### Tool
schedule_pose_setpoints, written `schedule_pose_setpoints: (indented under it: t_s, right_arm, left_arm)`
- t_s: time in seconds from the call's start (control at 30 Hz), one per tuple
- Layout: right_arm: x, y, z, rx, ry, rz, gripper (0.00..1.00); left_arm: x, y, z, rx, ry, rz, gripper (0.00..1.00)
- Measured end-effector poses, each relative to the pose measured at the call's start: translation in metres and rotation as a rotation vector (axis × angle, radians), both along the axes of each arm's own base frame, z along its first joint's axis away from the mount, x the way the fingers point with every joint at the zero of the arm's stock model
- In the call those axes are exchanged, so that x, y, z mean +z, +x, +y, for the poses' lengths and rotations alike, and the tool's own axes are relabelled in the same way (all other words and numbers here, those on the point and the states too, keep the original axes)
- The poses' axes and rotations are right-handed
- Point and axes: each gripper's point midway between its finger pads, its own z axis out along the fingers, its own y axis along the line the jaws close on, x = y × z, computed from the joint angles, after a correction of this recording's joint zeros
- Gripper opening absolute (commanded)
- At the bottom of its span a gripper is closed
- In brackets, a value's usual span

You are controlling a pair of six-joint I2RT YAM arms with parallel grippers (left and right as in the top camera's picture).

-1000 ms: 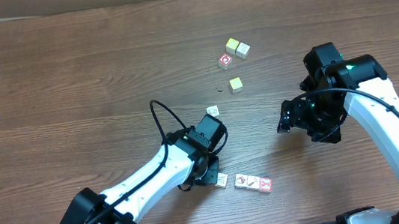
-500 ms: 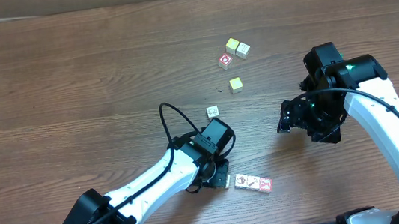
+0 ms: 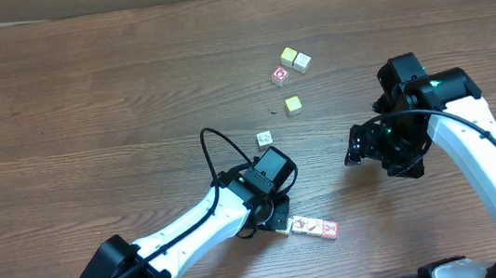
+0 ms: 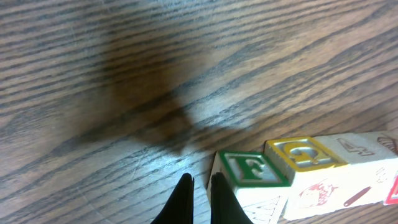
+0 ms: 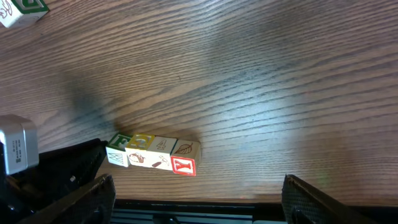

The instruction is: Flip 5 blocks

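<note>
blocks (image 3: 307,228) in touching row; closed left tool (image 4: 200,190) just beside row's end.

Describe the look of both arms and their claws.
The left arm and right arm have smooth white links with black joints and wrist blocks. A thin black cable loops off the left one, and small green lights glow on the right. The left claw has slim dark fingers, and the right claw is black.

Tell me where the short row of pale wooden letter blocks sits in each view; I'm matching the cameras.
Overhead: the row of pale wooden blocks, lower centre, near the bottom edge.
Left wrist: bottom right corner.
Right wrist: lower left of centre.
Shared landmark: the shut left gripper beside the row's green-lettered end.
</note>
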Motion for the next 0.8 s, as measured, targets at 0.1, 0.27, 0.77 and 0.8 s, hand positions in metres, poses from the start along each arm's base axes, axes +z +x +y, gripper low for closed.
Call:
schedule_pose_setpoints:
  t_s: [0.1, 0.27, 0.77, 0.8]
  right_arm:
    - [0.0, 0.0, 0.0, 0.0, 0.0, 0.001, 0.86]
    - [0.0, 0.0, 0.0, 0.0, 0.0, 0.002, 0.86]
    - [0.0, -0.001, 0.0, 0.0, -0.001, 0.004, 0.87]
    - [0.0, -0.001, 0.0, 0.0, 0.0, 0.005, 0.87]
  left_arm:
    - [0.0, 0.001, -0.001, 0.015, -0.004, 0.0, 0.04]
    - [0.0, 0.0, -0.001, 0.037, -0.006, 0.008, 0.04]
    - [0.0, 0.008, 0.007, 0.089, 0.027, -0.012, 0.2]
    - [0.001, 0.011, 0.008, 0.094, 0.029, -0.019, 0.26]
